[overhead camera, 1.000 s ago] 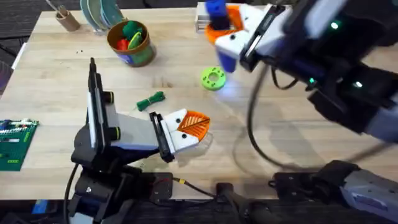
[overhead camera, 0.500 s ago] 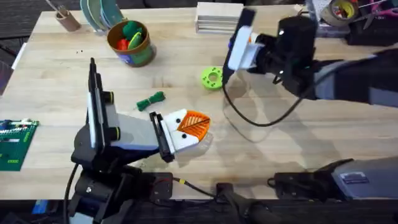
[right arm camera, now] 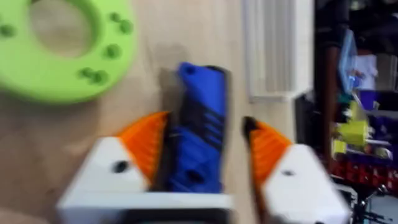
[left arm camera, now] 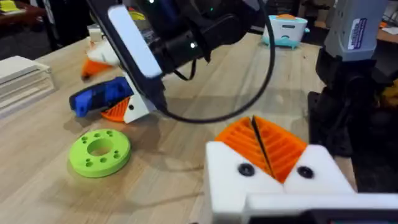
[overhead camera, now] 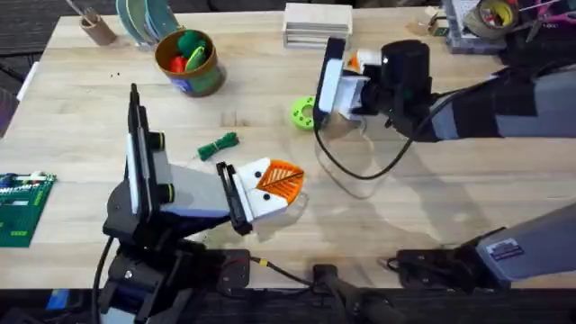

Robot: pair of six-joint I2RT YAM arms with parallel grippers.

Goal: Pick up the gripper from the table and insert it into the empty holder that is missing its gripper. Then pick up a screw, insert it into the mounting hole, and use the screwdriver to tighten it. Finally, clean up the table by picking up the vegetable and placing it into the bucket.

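Note:
My right gripper (overhead camera: 331,83) is low over the table behind the lime disc, open. The blue screwdriver (right arm camera: 198,134) lies between its fingers, against one orange pad (right arm camera: 148,142) with a gap to the other. The left wrist view shows the screwdriver (left arm camera: 99,98) lying by that gripper on the table. My left gripper (overhead camera: 286,184) rests near the front, its orange pads shut together on nothing. The dark green vegetable (overhead camera: 219,145) lies just behind it. The bucket (overhead camera: 205,79) stands at the back left with toys inside. A loose gripper wedge, an empty holder and a screw are out of view.
The lime-green disc (overhead camera: 308,113) with holes sits mid-table beside the right gripper. A white block stack (overhead camera: 317,22) lies at the back edge, a brown cup (overhead camera: 94,27) at the back left, a circuit board (overhead camera: 22,207) at the left edge. A cable loops under the right arm.
The right arm came down from close under the camera to the table, carrying the screwdriver slightly to the right. The left arm has not moved.

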